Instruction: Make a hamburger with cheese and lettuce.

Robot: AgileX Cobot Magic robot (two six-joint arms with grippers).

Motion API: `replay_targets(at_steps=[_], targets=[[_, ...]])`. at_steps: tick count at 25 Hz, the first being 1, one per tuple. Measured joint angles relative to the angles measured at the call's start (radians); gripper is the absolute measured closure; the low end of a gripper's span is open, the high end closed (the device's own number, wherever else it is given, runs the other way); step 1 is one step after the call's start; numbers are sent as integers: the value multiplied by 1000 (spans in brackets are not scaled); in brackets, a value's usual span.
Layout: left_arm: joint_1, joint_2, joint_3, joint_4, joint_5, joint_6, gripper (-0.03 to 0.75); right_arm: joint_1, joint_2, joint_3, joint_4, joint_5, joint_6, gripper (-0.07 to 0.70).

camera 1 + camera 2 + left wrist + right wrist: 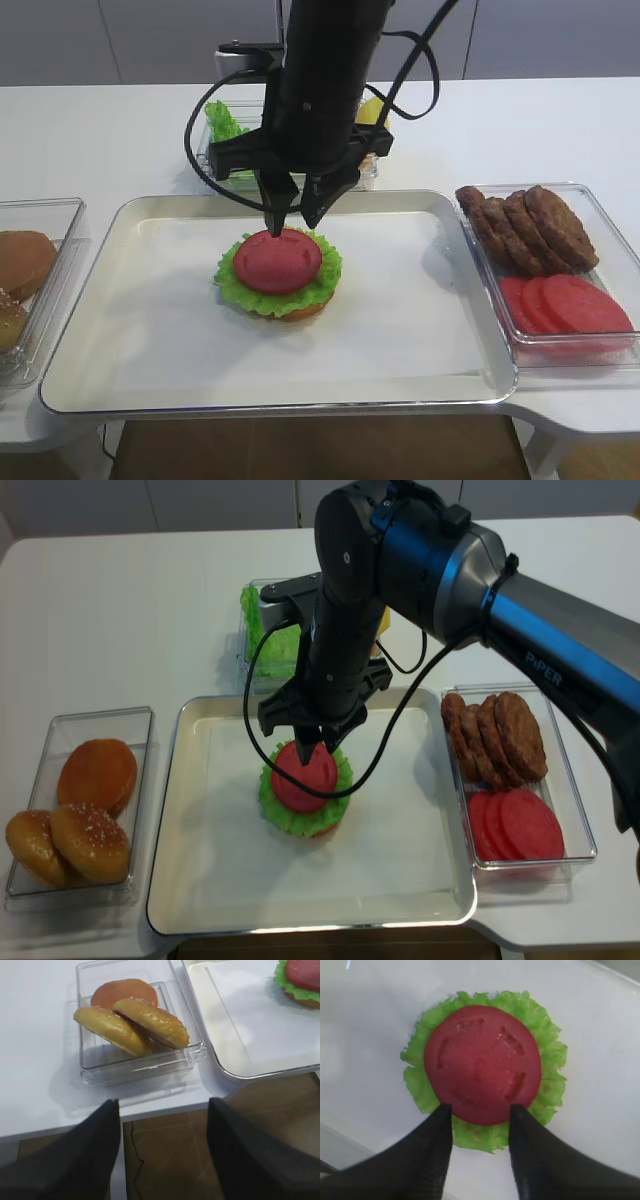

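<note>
Right gripper (294, 212): jaws apart, gripping nothing, hovering at the far rim of the red slice (278, 260) lying on the lettuce (322, 285). Cheese (372, 112): sitting beyond, far-side container, nearest this arm. Left gripper (162, 1115): jaws apart, idling.

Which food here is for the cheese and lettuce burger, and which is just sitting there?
For the burger:
lettuce on the bottom bun
cheese in the back box
bun tops
right claw, open

Just sitting there:
patties
spare red slices
</note>
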Motion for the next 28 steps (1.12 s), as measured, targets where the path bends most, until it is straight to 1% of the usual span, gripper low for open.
replay_targets(at_steps=[6,13,24,28], targets=[[0,0,0,0,0,0,302,0,-25,0,-3,0,0,318],[0,0,0,0,0,0,302,0,-107,14,-58,0,19,311],[0,0,0,0,0,0,302,0,-339,192,-209,5,68,310],[0,0,0,0,0,0,302,-45,-432,263,-216,6,74,310]])
